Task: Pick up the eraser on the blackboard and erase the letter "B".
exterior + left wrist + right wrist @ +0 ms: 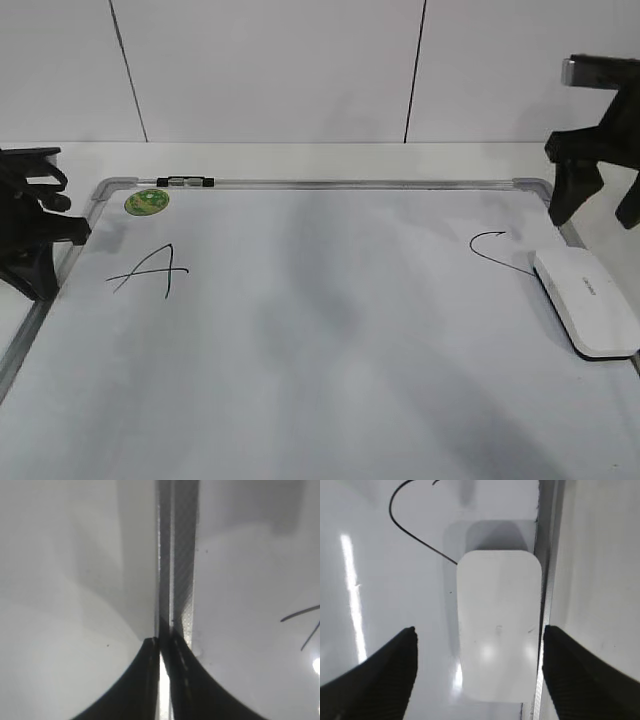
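1. I see the eraser (587, 301) lying flat at the blackboard (320, 380) right edge, covering the tail of the "C" (497, 250).
2. Right end effector (477, 667) spread wide above it; left end effector (164, 680) pressed shut, cut off.
3. I can't find any "B".

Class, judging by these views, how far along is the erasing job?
Done: no "B" shows between the black "A" and "C" on the white metal-framed board. In hand: nothing; the flat white plastic eraser lies by the right edge, below the open right gripper. Left: nothing visible.
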Available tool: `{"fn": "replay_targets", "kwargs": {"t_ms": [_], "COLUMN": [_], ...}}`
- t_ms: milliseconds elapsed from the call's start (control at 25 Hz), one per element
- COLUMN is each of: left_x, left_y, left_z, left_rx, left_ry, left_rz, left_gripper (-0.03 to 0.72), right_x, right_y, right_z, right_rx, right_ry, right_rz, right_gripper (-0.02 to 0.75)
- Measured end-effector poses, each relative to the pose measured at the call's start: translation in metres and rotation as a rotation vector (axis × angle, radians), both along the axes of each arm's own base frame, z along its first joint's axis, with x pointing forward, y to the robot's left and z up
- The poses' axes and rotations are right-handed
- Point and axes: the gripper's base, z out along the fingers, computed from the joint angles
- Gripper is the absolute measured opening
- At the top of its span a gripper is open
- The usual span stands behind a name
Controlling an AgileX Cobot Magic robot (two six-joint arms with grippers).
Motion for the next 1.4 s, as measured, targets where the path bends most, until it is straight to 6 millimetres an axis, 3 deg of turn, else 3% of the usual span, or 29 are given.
{"fn": "replay_targets", "kwargs": {"t_ms": [160, 400, 520, 800, 1080, 1240, 1400], "left_x": [0.0, 0.0, -0.002, -0.014, -0.039, -0.054, -0.076], "left_y": [0.0, 0.003, 0.003, 0.003, 0.007, 0.009, 0.011], "left_z": [0.0, 0.0, 0.003, 0.038, 0.079, 0.109, 0.14], "left_rx": [0.0, 0.03, 0.035, 0.036, 0.054, 0.056, 0.051], "left_ry": [0.0, -0.002, 0.002, -0.031, 0.008, -0.053, -0.143], "left_rz": [-0.002, -0.023, -0.027, -0.039, -0.056, -0.069, -0.071], "left_gripper": [0.073, 0.226, 0.263, 0.274, 0.274, 0.274, 0.274], "right_x": [-0.008, -0.02, -0.025, -0.047, -0.106, -0.156, -0.204], "right_y": [0.001, 0.001, 0.002, 0.001, -0.001, -0.003, -0.004], "right_z": [0.021, 0.044, 0.055, 0.09, 0.145, 0.154, 0.146], "right_rx": [0.014, 0.03, 0.036, 0.042, 0.054, 0.056, 0.055], "right_ry": [-0.055, -0.117, -0.145, -0.25, -0.432, -0.483, -0.515], "right_rz": [-0.003, -0.006, -0.006, -0.004, 0.0, 0.002, 0.009], "right_gripper": [0.592, 0.592, 0.591, 0.589, 0.588, 0.587, 0.585]}}
